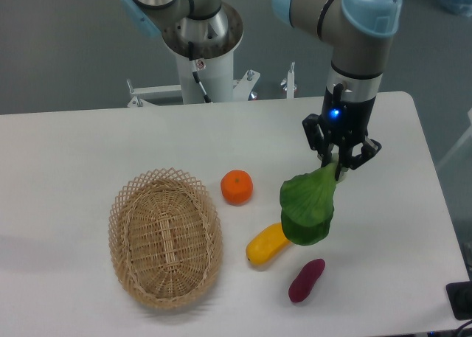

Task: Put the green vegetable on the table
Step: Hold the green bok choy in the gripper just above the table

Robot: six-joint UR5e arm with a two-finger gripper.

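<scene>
A: Surface, left to right. A white table with rounded corners is seen, set before a grey floor. An oval wicker basket is noted at the left, nothing seen inside it. Just right of it an orange is recorded, then a yellow oblong vegetable, then a purple oblong one nearest the front edge.

B: And behind?

A: The arm's white pedestal is seen past the far edge. A dark object at the lower right corner is cut off by the frame; it cannot be identified.

B: Anything hidden?

A: The right end of the yellow vegetable is covered by the hanging leaves. The stem end of the green vegetable is tucked between the fingers and is hard to make out.

B: The gripper?

A: The gripper is pointed downward, its fingers pinched on the top of the green vegetable. A blue light is lit on the wrist.

B: The vegetable itself?

A: Broad leaves, bright green above, darker below, hung downward from the grip. It appears to be held clear of the table, though contact with the yellow vegetable cannot be ruled out from this view.
</scene>
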